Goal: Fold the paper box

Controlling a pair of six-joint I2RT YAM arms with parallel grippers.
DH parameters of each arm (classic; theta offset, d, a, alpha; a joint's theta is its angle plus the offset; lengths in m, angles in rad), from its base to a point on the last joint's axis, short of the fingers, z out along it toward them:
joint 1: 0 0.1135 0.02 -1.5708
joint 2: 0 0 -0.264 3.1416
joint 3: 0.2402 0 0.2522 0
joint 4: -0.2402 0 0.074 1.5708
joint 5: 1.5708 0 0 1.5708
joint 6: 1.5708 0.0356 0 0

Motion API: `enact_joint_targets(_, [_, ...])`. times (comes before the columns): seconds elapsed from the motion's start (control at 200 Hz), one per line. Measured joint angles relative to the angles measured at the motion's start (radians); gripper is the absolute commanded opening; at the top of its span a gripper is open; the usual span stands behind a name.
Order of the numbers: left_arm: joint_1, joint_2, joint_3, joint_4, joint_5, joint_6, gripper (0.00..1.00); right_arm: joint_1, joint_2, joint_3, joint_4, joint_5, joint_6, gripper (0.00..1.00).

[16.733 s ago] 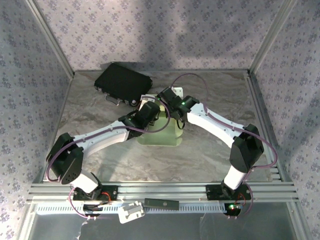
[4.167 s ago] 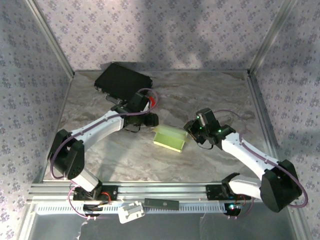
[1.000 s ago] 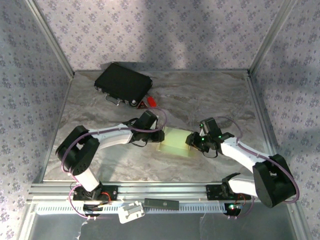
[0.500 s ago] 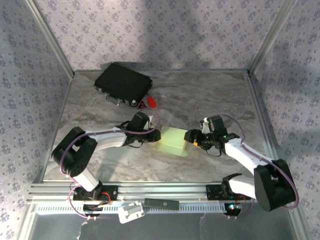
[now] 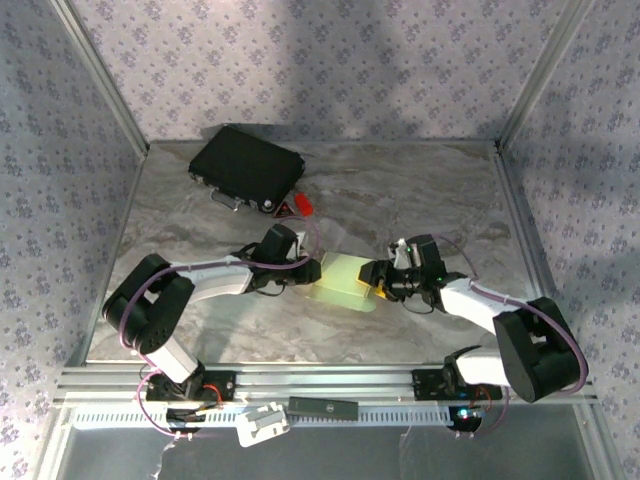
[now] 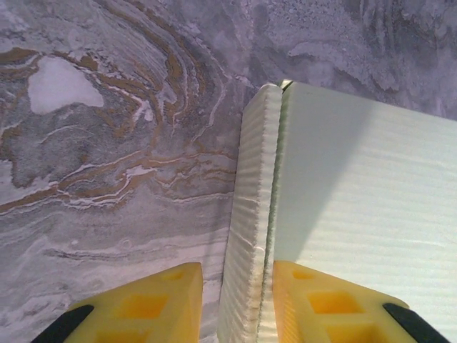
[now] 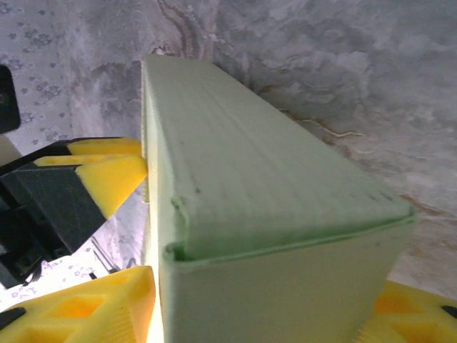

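1. Paper box (image 5: 343, 279) sits with a flap still out in the middle of the gray table (image 5: 420, 190), between both arms.
2. Left gripper (image 6: 232, 304) has its jaws apart around a thin end flap of the box.
3. Right gripper (image 5: 377, 279) has its yellow fingers (image 7: 93, 300) on each side of the other end, touching or not I cannot tell.
4. Far back lies a closed black case (image 5: 246, 167).

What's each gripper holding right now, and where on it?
Both are on the paper box. The left gripper straddles its left end flap; the right gripper straddles its right end. Whether either actually pinches cannot be told.
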Motion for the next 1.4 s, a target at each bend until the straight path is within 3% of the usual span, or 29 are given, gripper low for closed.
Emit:
enact_joint_targets(0.085, [0.002,-0.009,-0.002,-0.012,-0.009,-0.006,0.42,0.002,0.010,0.000,0.026,0.000,0.047,0.52])
enact_joint_targets(0.28, [0.002,-0.132,-0.014,-0.066,-0.064,0.007,0.79,-0.003,0.031,0.006,0.052,-0.005,0.174,0.51])
enact_joint_targets(0.355, [0.011,-0.212,-0.019,-0.080,-0.090,0.027,0.84,-0.019,0.039,0.042,0.003,-0.020,0.208,0.51])
enact_joint_targets(0.575, [0.033,-0.299,0.000,-0.116,-0.109,0.226,0.85,-0.139,0.069,0.226,-0.244,-0.111,0.222,0.50])
enact_joint_targets(0.71, [-0.111,-0.306,-0.003,-0.129,-0.230,0.484,0.85,-0.235,0.134,0.328,-0.409,-0.203,0.182,0.45])
enact_joint_targets(0.83, [-0.293,-0.343,-0.123,0.042,-0.340,0.767,0.86,-0.290,0.194,0.398,-0.536,-0.274,0.122,0.43])
enact_joint_targets(0.954, [-0.328,-0.289,-0.180,0.158,-0.437,0.942,0.86,-0.310,0.227,0.435,-0.608,-0.306,0.086,0.41])
enact_joint_targets(1.144, [-0.356,-0.104,-0.177,0.424,-0.578,1.102,0.88,-0.329,0.230,0.435,-0.649,-0.337,0.072,0.41])
enact_joint_targets(1.399, [-0.350,0.069,-0.077,0.560,-0.626,1.186,0.87,-0.348,0.230,0.435,-0.700,-0.362,0.053,0.41])
